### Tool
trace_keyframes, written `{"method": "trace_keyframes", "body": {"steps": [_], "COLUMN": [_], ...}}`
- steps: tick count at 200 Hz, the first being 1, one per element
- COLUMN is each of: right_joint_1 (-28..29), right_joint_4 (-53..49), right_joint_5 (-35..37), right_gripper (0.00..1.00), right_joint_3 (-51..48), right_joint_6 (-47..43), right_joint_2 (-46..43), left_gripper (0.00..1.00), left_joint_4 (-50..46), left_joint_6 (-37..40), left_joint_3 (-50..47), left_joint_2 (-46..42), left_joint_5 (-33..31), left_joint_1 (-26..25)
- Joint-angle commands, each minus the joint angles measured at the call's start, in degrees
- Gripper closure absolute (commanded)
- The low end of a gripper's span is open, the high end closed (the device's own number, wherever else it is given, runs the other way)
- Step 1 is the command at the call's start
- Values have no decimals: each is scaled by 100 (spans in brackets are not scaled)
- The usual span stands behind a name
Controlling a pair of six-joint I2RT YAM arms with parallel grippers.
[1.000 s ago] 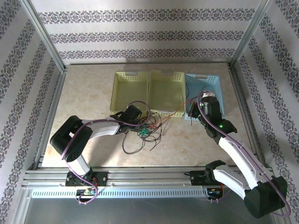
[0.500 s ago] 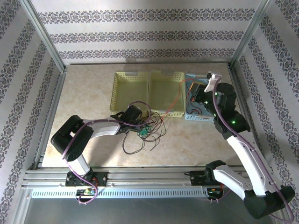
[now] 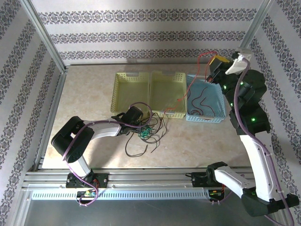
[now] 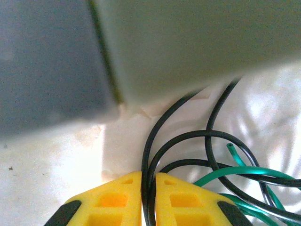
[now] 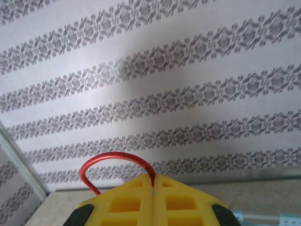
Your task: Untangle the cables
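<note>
The cables (image 3: pixel 146 134) lie mostly as a loose knot of black and green wire on the table (image 3: pixel 94 94), just in front of the two yellow baskets (image 3: pixel 129 94). One red cable (image 3: pixel 180 100) runs out of that knot, across the corner of the middle basket and steeply up to the right. A dark wire (image 3: pixel 202 101) lies coiled by itself inside the blue basket (image 3: pixel 204 118). The left gripper (image 4: pixel 148 176) sits low at the edge of the knot, its yellow fingers nearly together and pinching a black cable (image 4: pixel 147 155), with a green cable (image 4: pixel 225 172) looping just beside it. The right gripper (image 5: pixel 154 181) is raised high near the back wall (image 3: pixel 141 28), above the far side of the blue basket. It is clamped tight on the red cable some way from its end, which arches out of the fingertips. The step in hand looks like drawing the red cable free while the left arm anchors the pile. Next, the right arm probably needs to pull until the red cable's far end slips clear, then lower it into a basket and let go. The left grip should stay firm, or the whole knot may drag along.
</note>
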Motion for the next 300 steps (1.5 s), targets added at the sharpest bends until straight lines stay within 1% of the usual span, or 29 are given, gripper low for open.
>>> {"method": "trace_keyframes", "body": {"steps": [1, 44, 66, 115, 126, 141, 160, 191, 220, 242, 268, 283, 300], "right_joint_1": [-183, -810, -1194, -1368, -1364, -1339, -1109, -225, 122, 137, 46, -97, -290], "right_joint_4": [32, 21, 95, 30, -33, -58, 91, 132, -8, -99, -189, -184, -177], "right_joint_5": [345, 476, 239, 84, -44, -190, -117, 680, 1246, 1858, 2540, 2743, 2758], "right_gripper": [100, 100, 100, 100, 100, 100, 100, 100, 100, 100, 100, 100, 100], "right_joint_3": [440, 1184, 1458, 2003, 1939, 1539, 546, -804, -1551, -1739, -1485, -1316, -1088], "right_joint_6": [-286, -212, 56, 61, 168, 433, 733, 601, 683, 531, 74, -131, -310], "right_joint_2": [173, 746, 1011, 1456, 1472, 1397, 1153, 731, 380, 70, -265, -439, -586], "left_gripper": [88, 88, 88, 87, 88, 88, 88, 87, 88, 88, 87, 87, 87], "left_joint_4": [-172, -191, -212, -239, -241, -236, -224, -218, -220, -214, -225, -245, -240], "left_joint_6": [112, 110, 104, 99, 102, 92, 96, 127, 121, 133, 149, 161, 163], "left_joint_3": [-120, -139, -136, -110, -98, -74, -69, -48, -47, -52, -16, 6, 13], "left_joint_2": [228, 184, 175, 191, 210, 245, 254, 270, 260, 264, 297, 324, 327], "left_joint_5": [14, -47, -65, -88, -83, -74, -66, -51, -52, -54, -32, -22, -24], "left_joint_1": [-102, -120, -138, -146, -146, -155, -164, -173, -182, -183, -190, -186, -199]}}
